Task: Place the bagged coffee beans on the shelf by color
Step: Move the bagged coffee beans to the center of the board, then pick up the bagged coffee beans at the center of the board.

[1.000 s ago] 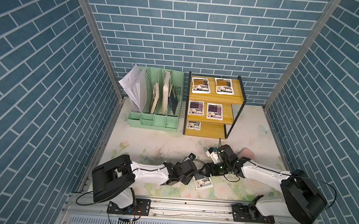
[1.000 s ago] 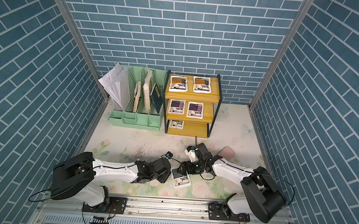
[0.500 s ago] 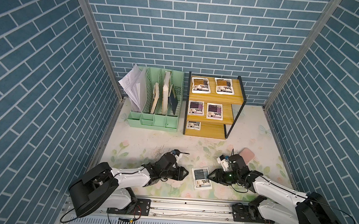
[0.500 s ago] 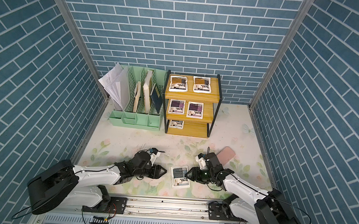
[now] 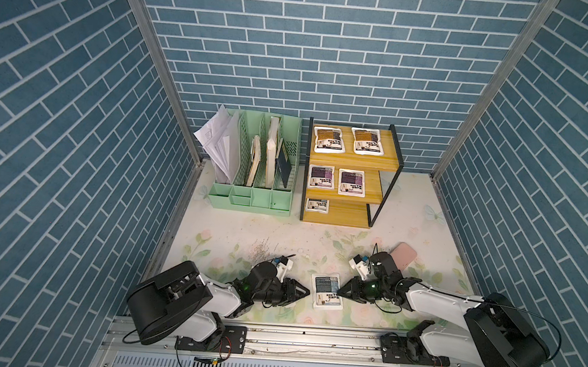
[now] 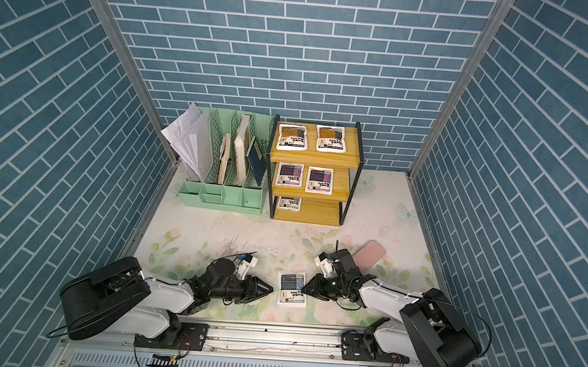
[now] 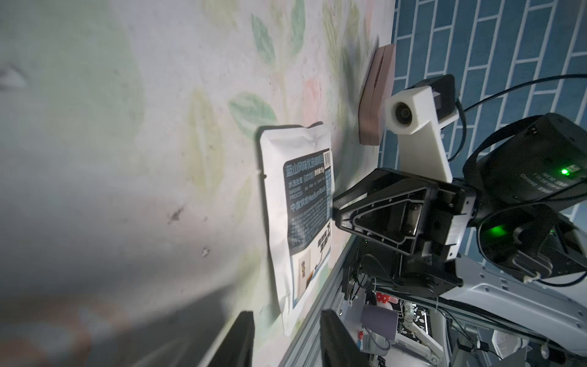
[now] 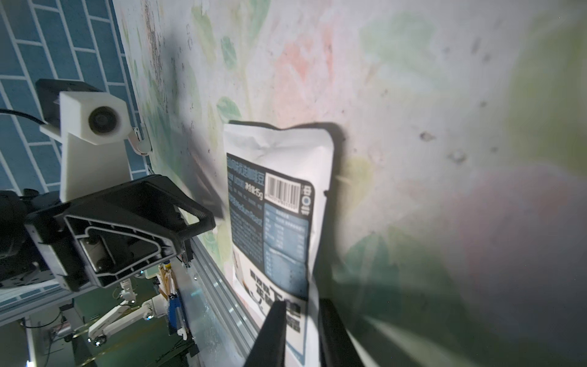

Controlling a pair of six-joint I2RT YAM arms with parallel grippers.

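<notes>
A grey-blue bag of coffee beans [image 5: 327, 291] [image 6: 291, 287] lies flat on the table near the front rail. My right gripper [image 5: 341, 292] [image 8: 303, 333] is low at its right side, its jaws pinched on the bag's edge [image 8: 313, 317]. My left gripper [image 5: 304, 291] [image 7: 286, 343] points at the bag's left side, open, with nothing between its fingers. At the back stands the shelf [image 5: 354, 213] [image 6: 319, 211]. It holds two orange-brown bags [image 5: 329, 140] on top, two purple bags [image 5: 351, 182] in the middle and one grey-blue bag [image 5: 317, 204] on the lowest board.
A mint-green file organizer [image 5: 249, 199] with papers stands left of the shelf. A pink case [image 5: 402, 255] lies just behind my right wrist. The metal rail [image 5: 310, 338] runs along the table's front edge, close to the bag. Brick walls close in both sides.
Both grippers have moved apart to either side of the bag, low over the table. Both jaws have narrowed, the right one closing onto the bag's edge. The bag has barely moved.
</notes>
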